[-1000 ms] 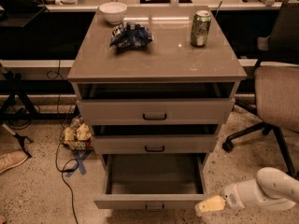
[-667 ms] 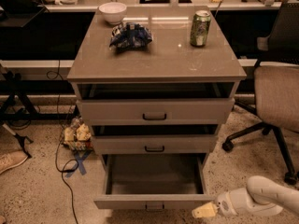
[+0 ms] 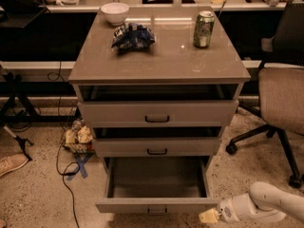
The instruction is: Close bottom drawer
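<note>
Although the cabinet stands square on the speckled floor, all 3 of its drawers are out to some degree, and only the lowest concerns this task. An office chair sits to the right of the cabinet, clear of the drawer's travel. The bottom drawer is at floor level under the middle drawer and is pulled far out toward the camera, well beyond the 2 above it. A white arm enters from the lower right, and the gripper at its end sits low, just beside the right end of the drawer front. Whether it is open or closed cannot be told. Risks, as judged from this position:

- A push at that right corner, not near the centre, could rack the drawer on its runners and jam it part-way.
- A tip this close to the edge could slip past the front and miss it.
- A hard shove could jolt the cabinet and tip the green can standing upright on top.

The drawer itself shows a flat grey-beige front and a plain grey interior with nothing visible in it. It has 1 small dark bar handle at the centre of the front.
</note>
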Controlling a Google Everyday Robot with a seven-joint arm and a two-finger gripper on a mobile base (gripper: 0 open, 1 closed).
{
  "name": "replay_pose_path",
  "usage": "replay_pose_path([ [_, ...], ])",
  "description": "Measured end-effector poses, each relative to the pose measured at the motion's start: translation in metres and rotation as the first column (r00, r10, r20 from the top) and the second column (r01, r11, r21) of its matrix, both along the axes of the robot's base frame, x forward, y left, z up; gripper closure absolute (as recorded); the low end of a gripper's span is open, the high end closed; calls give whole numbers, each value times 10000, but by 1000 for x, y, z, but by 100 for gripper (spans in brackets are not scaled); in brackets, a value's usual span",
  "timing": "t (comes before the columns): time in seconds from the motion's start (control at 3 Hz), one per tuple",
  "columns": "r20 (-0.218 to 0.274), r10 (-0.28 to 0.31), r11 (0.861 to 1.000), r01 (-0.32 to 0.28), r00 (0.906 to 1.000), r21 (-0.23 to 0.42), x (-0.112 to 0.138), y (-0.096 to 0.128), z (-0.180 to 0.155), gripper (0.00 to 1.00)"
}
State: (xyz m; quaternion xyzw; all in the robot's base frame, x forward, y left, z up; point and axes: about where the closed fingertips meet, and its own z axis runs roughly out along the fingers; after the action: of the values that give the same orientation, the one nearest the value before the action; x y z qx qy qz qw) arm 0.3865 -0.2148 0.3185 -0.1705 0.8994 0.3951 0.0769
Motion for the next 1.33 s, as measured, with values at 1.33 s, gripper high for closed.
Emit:
replay_pose_path([
  [1.33, 375, -969, 9952, 972, 9946, -80, 63, -18, -138, 100],
])
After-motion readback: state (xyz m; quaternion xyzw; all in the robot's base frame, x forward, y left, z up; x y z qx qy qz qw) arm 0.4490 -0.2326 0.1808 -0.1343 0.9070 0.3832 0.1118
